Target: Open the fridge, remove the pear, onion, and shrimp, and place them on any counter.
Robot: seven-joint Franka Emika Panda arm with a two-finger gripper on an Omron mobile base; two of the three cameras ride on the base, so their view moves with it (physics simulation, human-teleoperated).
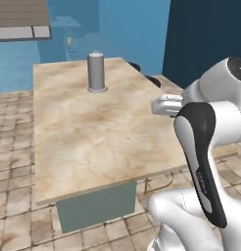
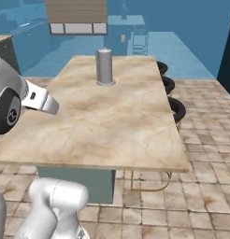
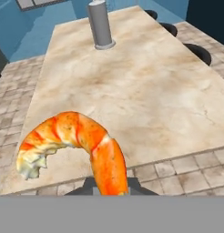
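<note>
Tan bench (image 3: pixel 145 86) lies just ahead & below the hand (image 3: pixel 109 189), which is pinched shut on the shrimp (image 3: pixel 73 141), tail end down in the grip, curled body up & over the bench's near edge.

Kitchen, island counter (image 2: pixel 112 126), stools (image 2: pixel 176 108)

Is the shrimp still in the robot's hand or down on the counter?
In its hand. The shrimp rises from the shut gripper, above the counter.
</note>
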